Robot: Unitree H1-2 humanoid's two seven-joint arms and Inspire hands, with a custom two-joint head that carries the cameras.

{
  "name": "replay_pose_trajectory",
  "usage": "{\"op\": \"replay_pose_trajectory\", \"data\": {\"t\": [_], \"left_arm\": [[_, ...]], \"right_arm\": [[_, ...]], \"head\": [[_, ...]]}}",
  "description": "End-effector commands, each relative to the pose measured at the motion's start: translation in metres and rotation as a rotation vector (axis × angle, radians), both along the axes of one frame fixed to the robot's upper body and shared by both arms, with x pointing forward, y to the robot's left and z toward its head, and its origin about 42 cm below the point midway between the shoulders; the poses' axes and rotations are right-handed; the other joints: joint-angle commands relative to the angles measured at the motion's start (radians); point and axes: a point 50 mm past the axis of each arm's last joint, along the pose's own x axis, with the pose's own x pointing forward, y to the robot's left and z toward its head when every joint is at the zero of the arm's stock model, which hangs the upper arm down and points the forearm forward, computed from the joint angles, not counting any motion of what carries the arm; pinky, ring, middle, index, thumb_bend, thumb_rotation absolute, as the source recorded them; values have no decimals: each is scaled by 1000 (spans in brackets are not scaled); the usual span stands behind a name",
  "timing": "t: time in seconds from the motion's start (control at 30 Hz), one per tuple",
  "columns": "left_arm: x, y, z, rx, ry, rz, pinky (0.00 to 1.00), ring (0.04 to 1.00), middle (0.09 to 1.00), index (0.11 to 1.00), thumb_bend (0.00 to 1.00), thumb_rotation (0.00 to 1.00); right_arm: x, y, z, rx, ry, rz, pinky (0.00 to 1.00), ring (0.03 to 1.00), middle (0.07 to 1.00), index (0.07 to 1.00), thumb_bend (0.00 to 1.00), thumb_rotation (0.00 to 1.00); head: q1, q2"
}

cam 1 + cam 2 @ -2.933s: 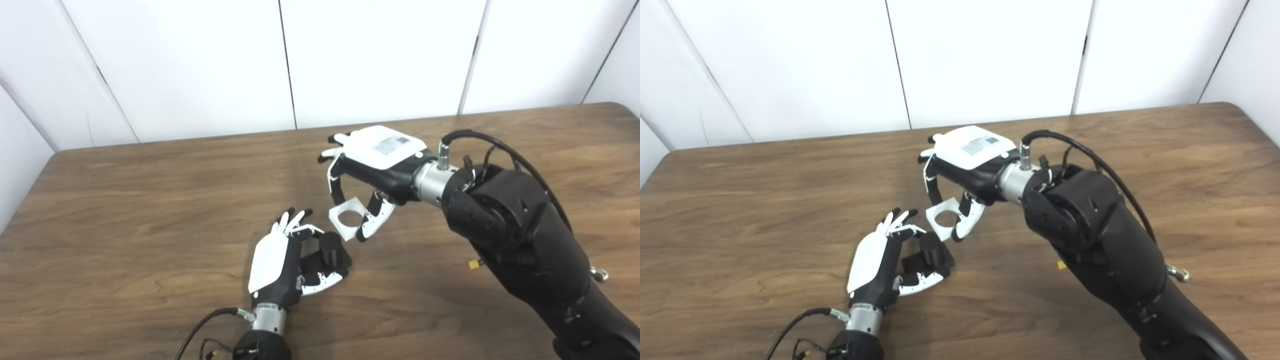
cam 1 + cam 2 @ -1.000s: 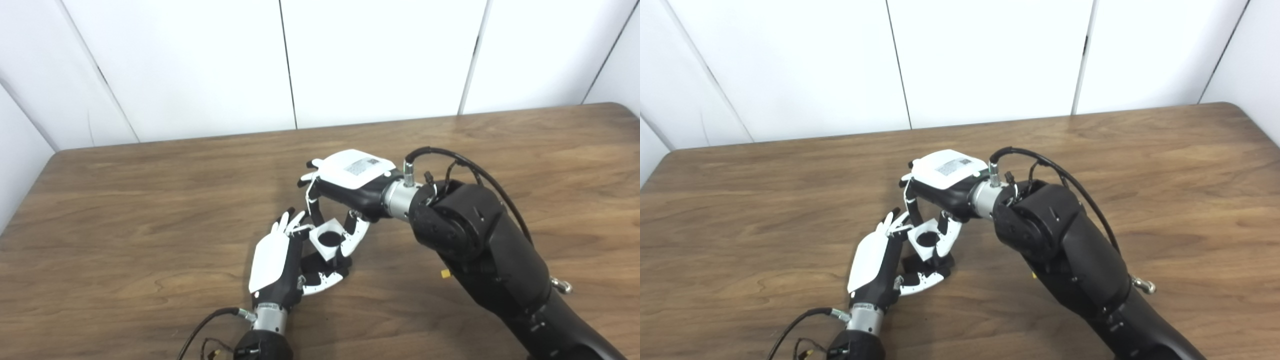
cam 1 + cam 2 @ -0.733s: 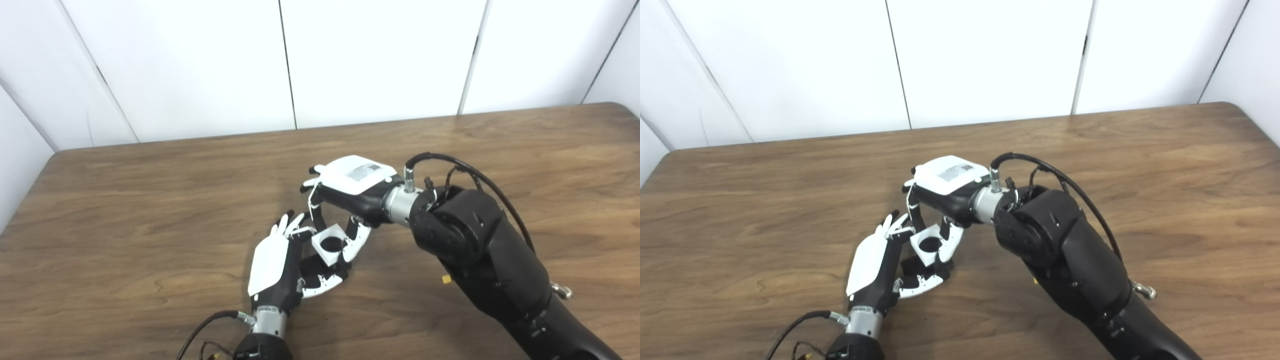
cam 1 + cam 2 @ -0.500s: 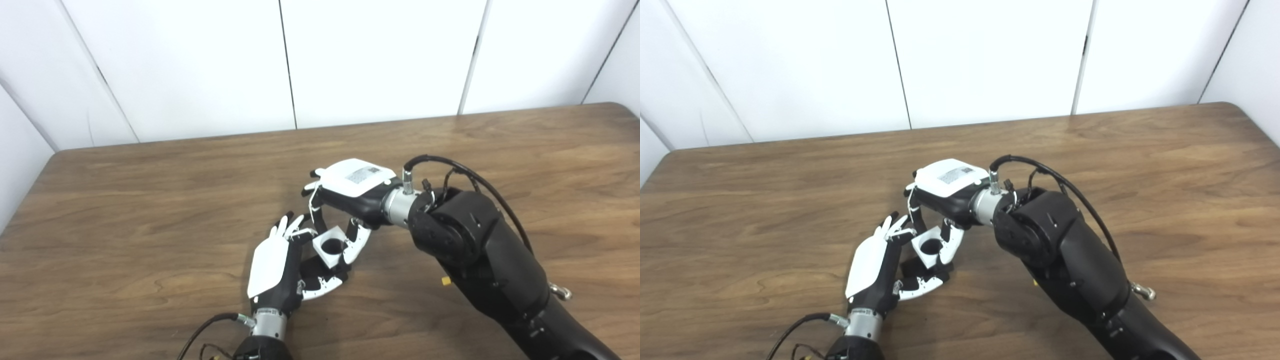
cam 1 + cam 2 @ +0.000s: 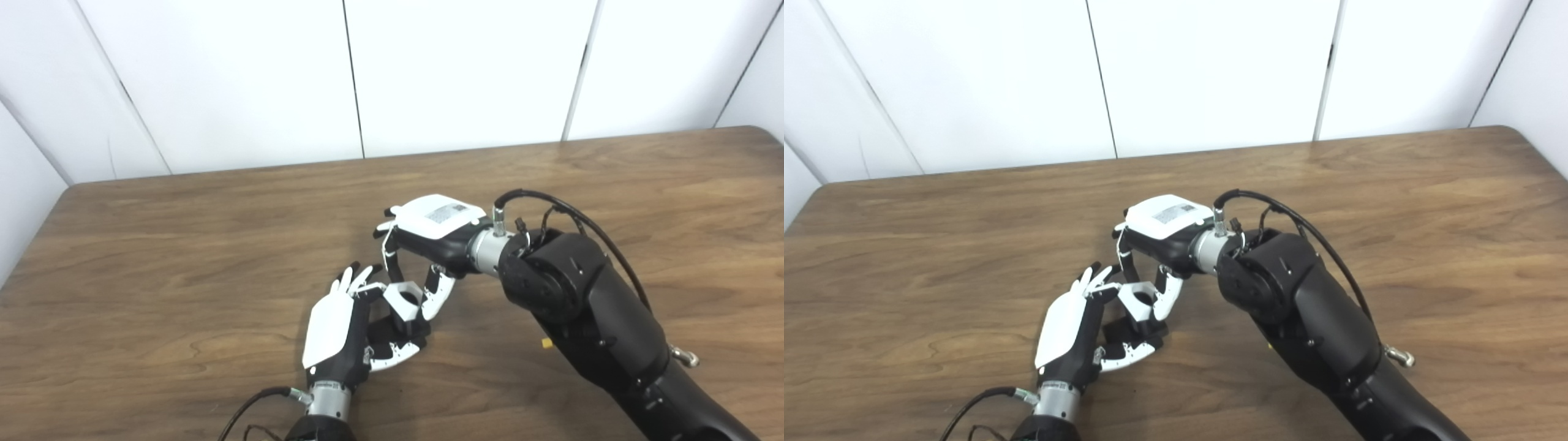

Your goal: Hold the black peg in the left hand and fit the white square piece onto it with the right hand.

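My left hand (image 5: 335,334) rests low on the wooden table (image 5: 153,257), shut on the black peg (image 5: 409,329), whose base shows between its fingers and thumb. The white square piece (image 5: 404,300) with a round hole is tilted over the top of the peg, and the peg's upper end is hidden behind it. My right hand (image 5: 429,236) reaches in from the right and pinches the white piece between fingers and thumb. In the right eye view the same piece (image 5: 1139,301) sits just above the left hand (image 5: 1069,340). Whether the hole is seated on the peg cannot be told.
A black cable (image 5: 551,202) loops over the right wrist. White wall panels (image 5: 343,79) stand behind the table's far edge. A small yellow tag (image 5: 544,343) shows beside the right forearm.
My right hand brought the white piece left and down from mid-air to the top of the peg, and the piece has tilted in the last half second. The left hand shifted slightly.
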Motion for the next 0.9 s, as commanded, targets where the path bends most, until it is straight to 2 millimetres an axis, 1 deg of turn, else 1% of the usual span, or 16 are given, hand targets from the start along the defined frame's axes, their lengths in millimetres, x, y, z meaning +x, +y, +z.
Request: {"op": "replay_pose_trajectory", "data": {"t": [0.0,0.37,0.53,0.67,0.87], "left_arm": [[-5,1,-10,40,66,-4,1000,1000,916,491,524,70],[-1,0,-10,41,60,-4,1000,1000,916,491,524,70],[2,0,-12,45,62,-5,1000,1000,917,491,524,70],[4,-2,-15,43,63,-5,1000,1000,916,491,524,68],[5,-4,-14,38,58,-6,1000,1000,912,490,524,67]], "right_arm": [[4,3,18,31,-65,10,933,1000,912,486,523,134],[3,8,17,22,-63,22,904,1000,908,486,523,135],[-1,12,18,16,-73,35,864,1000,909,486,523,136],[-5,13,19,10,-79,44,867,1000,912,485,523,133],[-7,14,14,-16,-83,46,841,1000,913,484,523,132]], "head": [[0,0],[-1,0],[-3,-1],[-3,0],[1,5]]}}
